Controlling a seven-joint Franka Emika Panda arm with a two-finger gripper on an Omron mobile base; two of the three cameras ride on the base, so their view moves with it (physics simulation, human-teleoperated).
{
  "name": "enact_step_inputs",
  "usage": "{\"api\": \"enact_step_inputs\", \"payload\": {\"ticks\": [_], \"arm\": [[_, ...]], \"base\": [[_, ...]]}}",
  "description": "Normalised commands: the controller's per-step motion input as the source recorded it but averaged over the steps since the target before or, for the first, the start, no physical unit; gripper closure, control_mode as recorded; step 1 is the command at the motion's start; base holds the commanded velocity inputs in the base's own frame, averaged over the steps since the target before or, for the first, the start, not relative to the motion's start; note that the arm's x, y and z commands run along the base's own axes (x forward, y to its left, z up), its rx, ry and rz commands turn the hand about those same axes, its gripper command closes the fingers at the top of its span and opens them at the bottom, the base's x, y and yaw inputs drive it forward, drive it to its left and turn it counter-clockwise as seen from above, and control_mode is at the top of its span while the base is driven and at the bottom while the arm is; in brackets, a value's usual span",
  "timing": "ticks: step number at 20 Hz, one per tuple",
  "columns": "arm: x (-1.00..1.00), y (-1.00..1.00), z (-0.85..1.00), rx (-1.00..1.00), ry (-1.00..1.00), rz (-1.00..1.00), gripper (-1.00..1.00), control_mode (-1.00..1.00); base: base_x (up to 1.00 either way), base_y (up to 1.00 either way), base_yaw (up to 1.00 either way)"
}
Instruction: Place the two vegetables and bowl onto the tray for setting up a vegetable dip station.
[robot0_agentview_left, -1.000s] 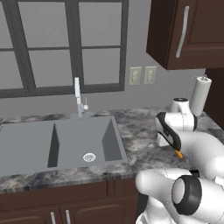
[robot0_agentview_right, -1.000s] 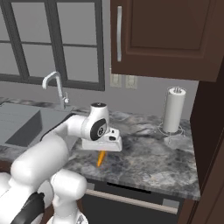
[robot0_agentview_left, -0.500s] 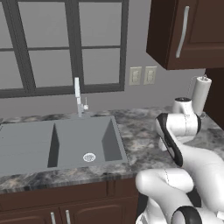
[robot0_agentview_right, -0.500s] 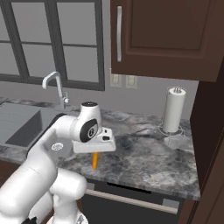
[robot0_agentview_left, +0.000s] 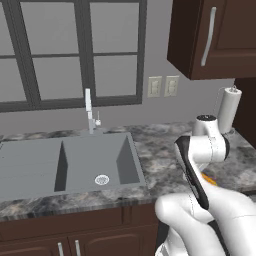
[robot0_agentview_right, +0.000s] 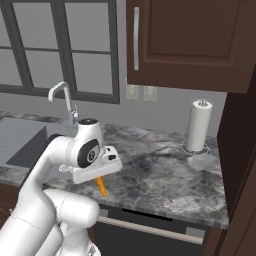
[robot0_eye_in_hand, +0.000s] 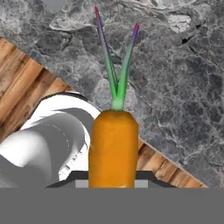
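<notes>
Holding a small orange carrot (robot0_eye_in_hand: 113, 148) aloft
Two-finger gripper (robot0_agentview_right: 99, 178) clamped on it above the grey marbled stone counter (robot0_agentview_right: 165, 175).

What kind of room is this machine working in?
A kitchen, computer-rendered by the look of it: a sink with a faucet under a window, a marble-look counter, and a paper towel roll beneath dark cabinets.

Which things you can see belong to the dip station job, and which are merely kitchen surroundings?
Belongs to the job:
- carrot, held in the claw above the counter

Just surroundings:
- sink
- faucet
- paper towel roll
- wall outlets
- upper cabinet
</notes>
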Motion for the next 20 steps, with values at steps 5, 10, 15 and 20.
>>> {"api": "enact_step_inputs", "payload": {"ticks": [5,10,15,20], "arm": [[-0.16,0.22,0.08,0.00,0.00,0.28,1.00,-1.00],[-0.07,0.21,0.05,0.00,0.00,0.27,1.00,-1.00],[-0.03,0.15,0.02,0.00,0.00,0.19,1.00,-1.00],[0.00,0.00,0.00,0.00,0.00,0.00,1.00,-1.00]], "base": [[0.00,0.00,0.00],[0.00,0.00,0.00],[0.00,0.00,0.00],[0.00,0.00,0.00]]}}
